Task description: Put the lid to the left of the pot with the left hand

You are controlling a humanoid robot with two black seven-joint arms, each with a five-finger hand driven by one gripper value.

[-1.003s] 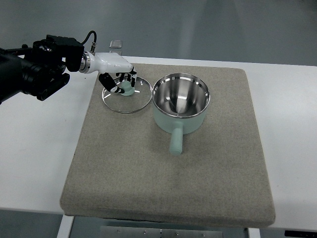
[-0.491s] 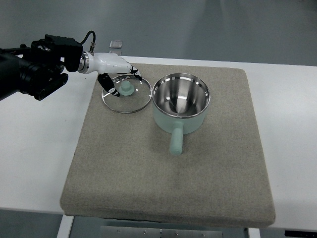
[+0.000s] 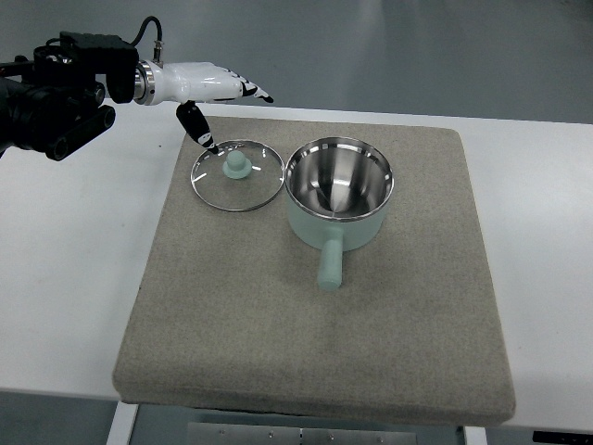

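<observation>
A glass lid (image 3: 237,175) with a mint-green knob lies flat on the grey mat (image 3: 315,324), just left of the pot. The mint-green pot (image 3: 337,197) has a shiny steel inside and a short handle pointing toward the near edge. My left hand (image 3: 227,107), white with black fingertips, hovers above and behind the lid. Its fingers are spread, it holds nothing, and it is clear of the knob. The right arm is out of view.
The mat lies on a white table (image 3: 74,278). The black forearm (image 3: 56,88) of the left arm comes in over the table's far left corner.
My left hand has let go of the lid's knob, opened, and lifted up and back. The lid stays flat beside the pot.
</observation>
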